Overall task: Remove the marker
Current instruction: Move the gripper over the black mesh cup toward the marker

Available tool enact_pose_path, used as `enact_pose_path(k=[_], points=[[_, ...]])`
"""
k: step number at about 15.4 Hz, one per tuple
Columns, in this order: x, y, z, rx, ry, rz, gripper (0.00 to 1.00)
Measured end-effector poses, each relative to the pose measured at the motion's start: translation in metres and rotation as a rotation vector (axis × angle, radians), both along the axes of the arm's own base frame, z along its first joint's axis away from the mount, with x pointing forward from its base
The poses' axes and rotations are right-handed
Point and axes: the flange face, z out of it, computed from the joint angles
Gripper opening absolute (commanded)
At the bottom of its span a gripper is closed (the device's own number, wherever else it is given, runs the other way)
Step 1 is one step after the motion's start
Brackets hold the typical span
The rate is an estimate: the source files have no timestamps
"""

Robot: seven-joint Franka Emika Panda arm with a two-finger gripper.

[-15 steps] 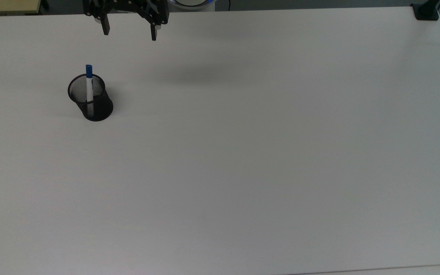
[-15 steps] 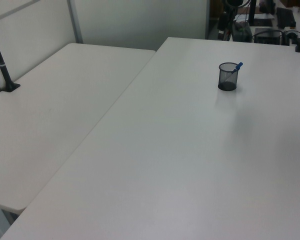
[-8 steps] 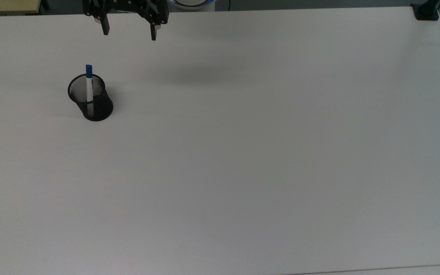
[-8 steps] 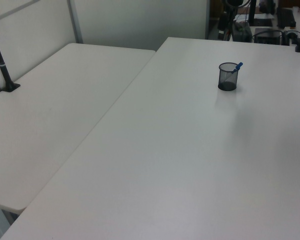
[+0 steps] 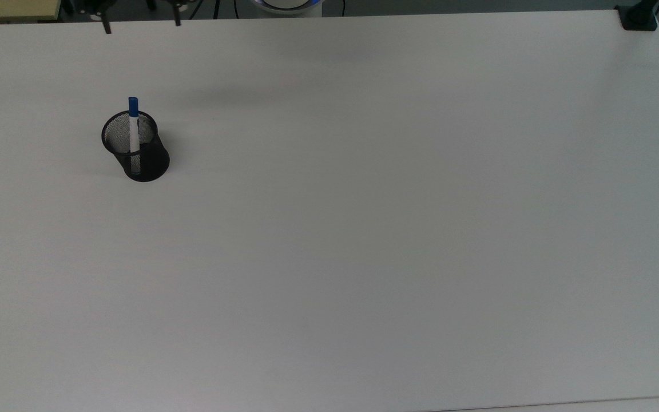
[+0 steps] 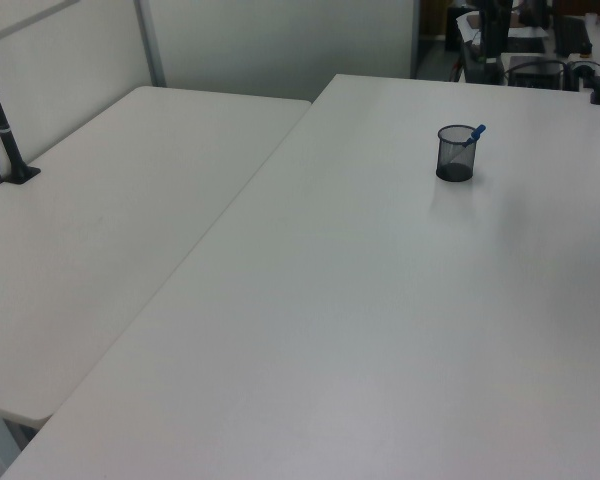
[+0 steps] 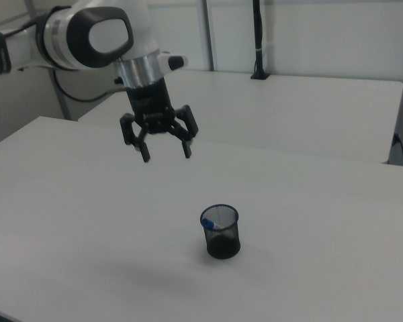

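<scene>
The slim white marker with a blue cap (image 5: pixel 133 123) stands in the black mesh cup (image 5: pixel 137 147), cap leaning on the rim. The gripper (image 7: pixel 166 151) hangs high, fingers spread. Centre over the cap, descend vertically, avoid the rim.

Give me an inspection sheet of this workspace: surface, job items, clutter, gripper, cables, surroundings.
Surface: white table, bare apart from the cup.
Job items: marker stands in the black mesh cup, blue cap sticking out above the rim; cup upright.
Clutter: nothing seen.
Gripper: gripper open, holding nothing, in the air apart from the cup, up and toward the right view's left of it.
Cables: a dark cable hangs behind the arm in the right view.
Surroundings: second white table adjoins; black clamp post on it; black clamp at the top view's upper right corner.
</scene>
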Motion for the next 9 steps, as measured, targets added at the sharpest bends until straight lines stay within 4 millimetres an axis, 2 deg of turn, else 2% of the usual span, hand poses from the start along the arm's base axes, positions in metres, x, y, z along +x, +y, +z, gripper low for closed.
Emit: enact_pose_path(k=[3, 6, 8, 9], points=[[-0.001, -0.018, -0.039, -0.05, 0.067, 0.014, 1.0], [0.007, -0.04, -0.088, -0.06, -0.044, -0.043, 1.0], [0.008, -0.045, -0.123, -0.058, -0.096, -0.084, 0.97], [0.007, -0.045, -0.131, -0.056, -0.094, -0.093, 0.95]])
